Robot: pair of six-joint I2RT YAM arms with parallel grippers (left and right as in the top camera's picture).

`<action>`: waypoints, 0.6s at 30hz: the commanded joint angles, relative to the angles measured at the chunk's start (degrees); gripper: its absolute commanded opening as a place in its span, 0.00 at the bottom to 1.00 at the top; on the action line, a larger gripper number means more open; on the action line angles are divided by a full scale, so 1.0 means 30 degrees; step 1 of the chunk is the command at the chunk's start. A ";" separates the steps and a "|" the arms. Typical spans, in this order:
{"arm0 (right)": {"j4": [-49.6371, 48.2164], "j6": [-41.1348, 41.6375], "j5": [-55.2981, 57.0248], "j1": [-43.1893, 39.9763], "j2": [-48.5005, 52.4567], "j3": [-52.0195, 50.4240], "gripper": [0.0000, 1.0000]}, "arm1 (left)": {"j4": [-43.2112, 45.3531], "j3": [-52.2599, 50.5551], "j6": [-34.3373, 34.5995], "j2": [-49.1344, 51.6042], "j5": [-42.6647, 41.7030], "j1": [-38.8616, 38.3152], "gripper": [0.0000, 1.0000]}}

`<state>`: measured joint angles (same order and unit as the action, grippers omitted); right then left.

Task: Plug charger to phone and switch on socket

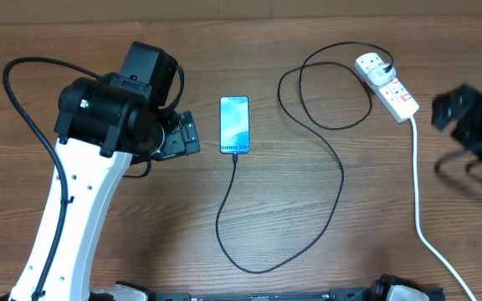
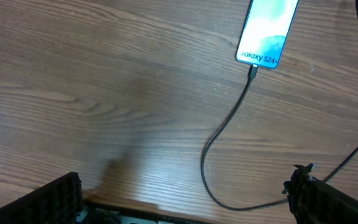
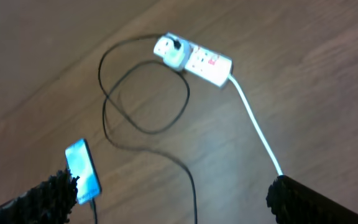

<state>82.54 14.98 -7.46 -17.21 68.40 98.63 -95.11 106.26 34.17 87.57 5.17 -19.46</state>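
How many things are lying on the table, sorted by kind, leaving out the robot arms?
Phones: 1, the phone
Chargers: 1, the charger, black cable with white adapter
Power strips: 1, the socket, with its white cord
Total: 3

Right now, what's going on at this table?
The charger is plugged into the phone, and its adapter sits in the socket. The left gripper hangs open and empty beside the phone. The right gripper is open near the socket, touching nothing. Whether the socket is switched on cannot be told.
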 commanded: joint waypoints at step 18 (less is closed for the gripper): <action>0.4758 -0.0015 -0.1035 -0.0022 -0.5093 -0.2324 1.00 | -0.0066 -0.0015 0.0117 0.0029 -0.0036 0.0087 0.99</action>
<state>96.99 14.98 -10.28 -17.21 53.25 92.12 -95.18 106.21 34.17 87.57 5.15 -19.46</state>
